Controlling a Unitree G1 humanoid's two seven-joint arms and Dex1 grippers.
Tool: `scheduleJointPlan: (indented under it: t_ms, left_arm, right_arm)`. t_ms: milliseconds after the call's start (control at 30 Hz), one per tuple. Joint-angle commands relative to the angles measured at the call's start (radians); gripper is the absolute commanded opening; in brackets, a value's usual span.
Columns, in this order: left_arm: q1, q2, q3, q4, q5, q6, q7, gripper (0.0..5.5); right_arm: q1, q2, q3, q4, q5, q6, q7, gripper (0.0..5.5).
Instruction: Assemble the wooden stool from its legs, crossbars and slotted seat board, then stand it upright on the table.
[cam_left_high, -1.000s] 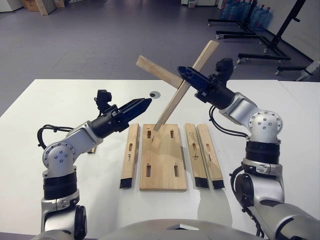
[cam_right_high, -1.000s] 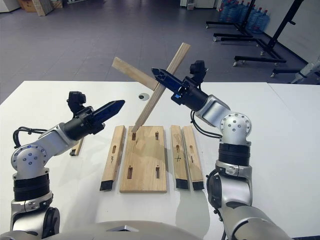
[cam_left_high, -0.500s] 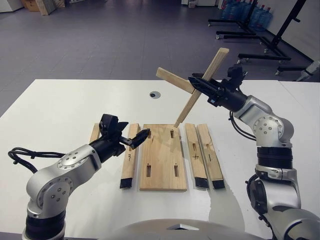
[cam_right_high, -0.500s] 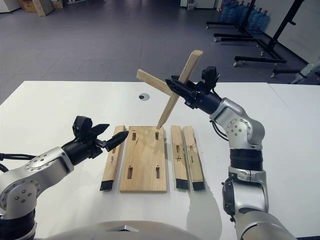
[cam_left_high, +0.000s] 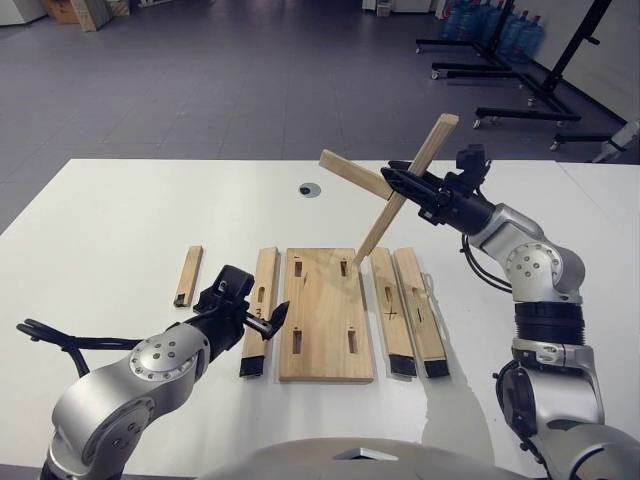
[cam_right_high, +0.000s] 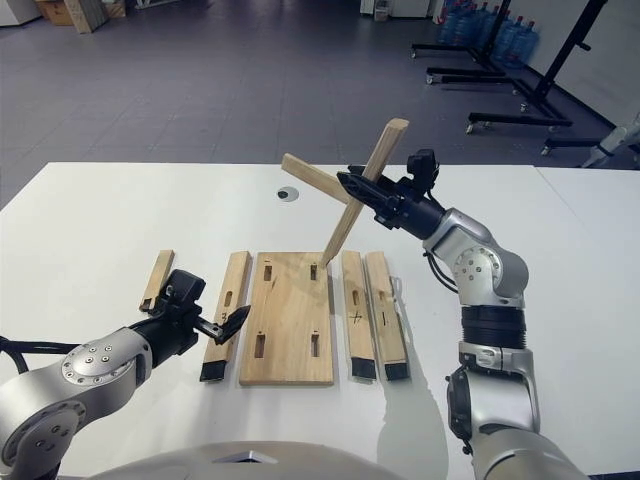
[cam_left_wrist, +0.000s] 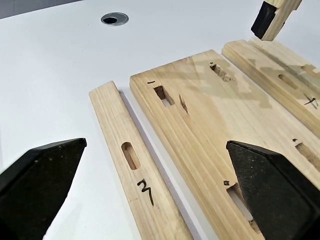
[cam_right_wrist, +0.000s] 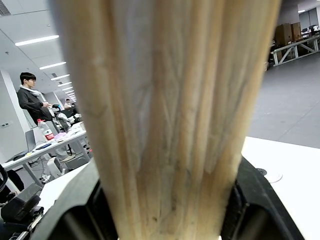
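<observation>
nearby, legs (cam_left_high: 261, 310) flank the seat board (cam_left_high: 325, 335) — left hand (cam_left_wrist: 156, 144) apart, right hand (cam_left_high: 392, 178) grips leg (cam_left_high: 428, 145).

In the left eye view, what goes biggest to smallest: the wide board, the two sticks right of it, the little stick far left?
1. Wide seat board.
2. Inner stick and outer stick look alike: a tie.
3. Little stick.

Stool parts loose on tabletop (cam_left_high: 120, 220), one joint made.
Slotted seat board (cam_left_high: 325, 315) flat, centre; left leg (cam_left_high: 260, 310) flat beside it; right legs (cam_left_high: 390, 310) side by side; short crossbar (cam_left_high: 187, 276) far left; joined leg-and-crossbar (cam_left_high: 432, 148) tilted, raised over board's far right corner.
</observation>
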Motion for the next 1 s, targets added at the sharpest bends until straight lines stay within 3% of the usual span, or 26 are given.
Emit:
scheduleJointPlan:
  t_ms: [33, 367, 500, 700, 1000]
  left_arm:
    - [-0.012, -0.061, 0.01, 0.026, -0.007, 0.045, -0.008, 5.15]
    - [-0.041, -0.064, 0.023, 0.018, -0.02, 0.136, -0.084, 5.15]
    - [-0.068, -0.06, 0.026, 0.043, 0.005, 0.129, -0.102, 5.15]
    - [-0.073, -0.056, 0.022, 0.071, 0.045, 0.112, -0.138, 5.15]
    - [-0.085, -0.069, 0.011, 0.075, 0.077, 0.112, -0.187, 5.15]
  right_arm:
    - [-0.053, 0.028, 0.001, 0.093, -0.04, -0.084, 0.028, 2.07]
    - [-0.142, 0.094, 0.009, 0.367, -0.157, -0.357, 0.151, 2.07]
    - [-0.137, 0.094, 0.046, 0.362, -0.206, -0.424, 0.212, 2.07]
    - [-0.099, 0.082, 0.085, 0.328, -0.175, -0.365, 0.384, 2.07]
    - [-0.162, 0.063, 0.07, 0.511, -0.207, -0.393, 0.525, 2.07]
